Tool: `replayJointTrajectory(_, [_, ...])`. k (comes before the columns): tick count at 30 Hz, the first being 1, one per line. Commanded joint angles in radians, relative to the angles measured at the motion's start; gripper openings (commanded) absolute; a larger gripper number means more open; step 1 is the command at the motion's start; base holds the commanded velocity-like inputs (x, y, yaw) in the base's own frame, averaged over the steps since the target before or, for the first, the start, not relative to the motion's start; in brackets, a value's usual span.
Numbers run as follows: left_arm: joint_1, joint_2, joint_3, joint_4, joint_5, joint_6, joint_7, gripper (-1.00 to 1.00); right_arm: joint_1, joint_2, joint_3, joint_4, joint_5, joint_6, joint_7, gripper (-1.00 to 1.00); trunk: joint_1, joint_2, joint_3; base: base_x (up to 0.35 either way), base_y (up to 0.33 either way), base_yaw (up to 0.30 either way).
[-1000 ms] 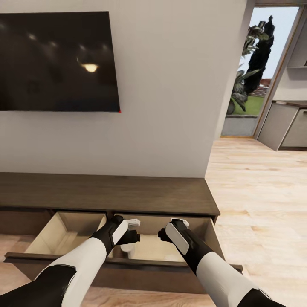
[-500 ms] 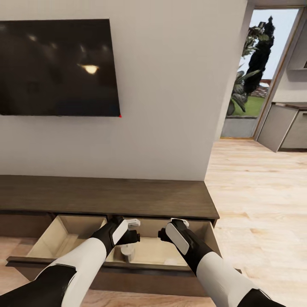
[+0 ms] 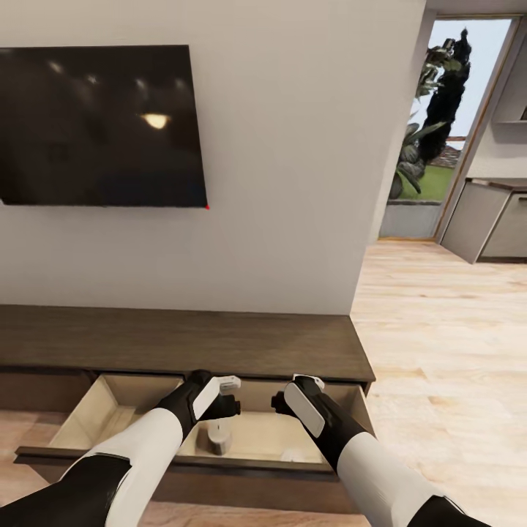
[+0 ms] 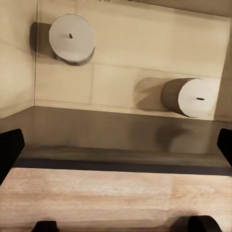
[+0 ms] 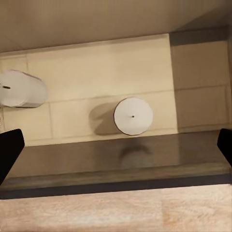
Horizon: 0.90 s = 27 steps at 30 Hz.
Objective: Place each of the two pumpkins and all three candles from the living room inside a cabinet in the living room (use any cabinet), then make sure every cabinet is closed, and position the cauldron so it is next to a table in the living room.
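— Well, the whole head view has slid: the television (image 3: 95, 124) and the top of the cabinet (image 3: 219, 340) sit lower in the picture than a second ago, while our arms keep their place in it; so that is our camera moving, not the furniture.

— Agreed; and against the open drawer (image 3: 249, 462) something real has changed too; a candle (image 3: 217, 437) that was half hidden behind our left gripper (image 3: 230, 395) now stands clear on the pale drawer floor, between our two forearms.

— So we have drawn back from the drawer; the left wrist view bears that out, with the dark drawer front and the wooden floor under the fingers, and two candles (image 4: 72, 37) beyond the front, well apart inside.

— What do the hands carry?

— Nothing; the left gripper's fingertips (image 4: 9, 145) stand at the far edges of its view, spread wide; the right gripper (image 3: 287, 399) is just as wide and bare, and it looks down on the same pair of candles.

— Then we judge the drop is done; two candles lie in the cabinet for certain, the third we cannot place from here.

— And both drawers gape; they must be pushed shut, and the pumpkins and cauldron are still ahead of us.
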Motion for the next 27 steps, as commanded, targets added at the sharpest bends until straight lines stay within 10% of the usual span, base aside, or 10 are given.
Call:
replayJointTrajectory(1, [0.000, 0.000, 0.000, 0.000, 0.000, 0.000, 0.000, 1.00, 0.000, 0.000, 0.000, 0.000, 0.000, 0.000, 0.000, 1.00, -0.004, 0.007, 0.003, 0.000, 0.000, 0.000])
replayJointTrajectory(27, [0.000, 0.000, 0.000, 0.000, 0.000, 0.000, 0.000, 1.00, 0.000, 0.000, 0.001, 0.000, 0.000, 0.000, 0.000, 1.00, -0.104, 0.189, 0.085, -0.243, 0.055, 0.000])
